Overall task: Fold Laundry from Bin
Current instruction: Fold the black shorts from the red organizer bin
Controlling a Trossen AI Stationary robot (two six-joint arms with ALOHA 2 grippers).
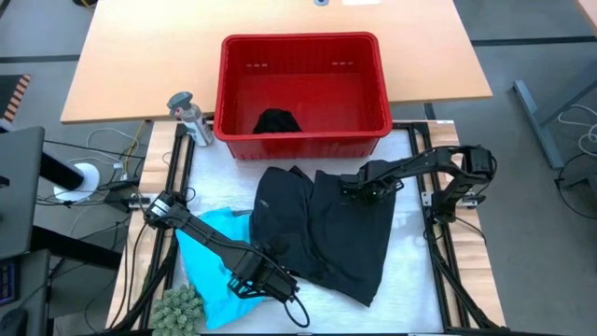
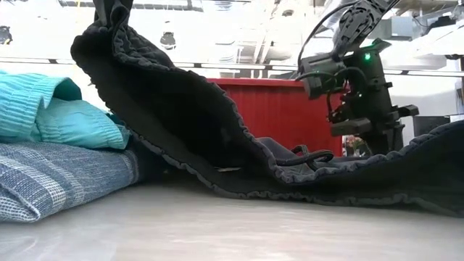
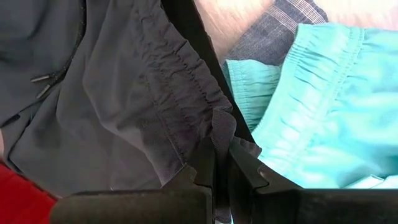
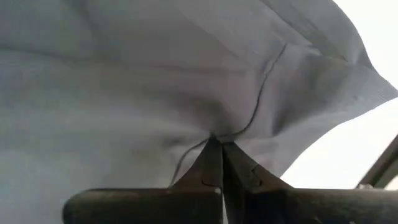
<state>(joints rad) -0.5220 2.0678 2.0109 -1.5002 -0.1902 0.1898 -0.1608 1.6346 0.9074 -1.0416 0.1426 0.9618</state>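
Observation:
Black shorts (image 1: pixel 326 229) lie spread on the white table top, with my two grippers shut on them. My left gripper (image 1: pixel 264 277) has them at the near left and my right gripper (image 1: pixel 354 187) at the far right. In the low view their waistband (image 2: pixel 145 80) rises high at the left, while the rest lies on the table. A turquoise garment (image 1: pixel 213 257) lies left of the shorts on a blue-grey striped one (image 2: pixel 51 177). The red bin (image 1: pixel 303 84) stands at the far side with a black garment (image 1: pixel 277 121) on its floor. My left gripper pinches the gathered elastic waistband edge (image 3: pixel 219 127) of the black shorts between its two fingers. That end is lifted off the table, and the cloth slopes down from it to the table top. My right gripper pinches a small pucker of the black cloth (image 4: pixel 214 135) between its fingertips, on the shorts' far right part. Creases run out from the pinch. The cloth around it lies low on the table.
A small grey bottle (image 1: pixel 191 117) stands by the bin's left near corner. A green knobbly thing (image 1: pixel 177 308) lies at the near left edge. Dark frame rails (image 1: pixel 443 252) run along the table's right and left sides. Bare white table (image 1: pixel 410 299) shows at the near right.

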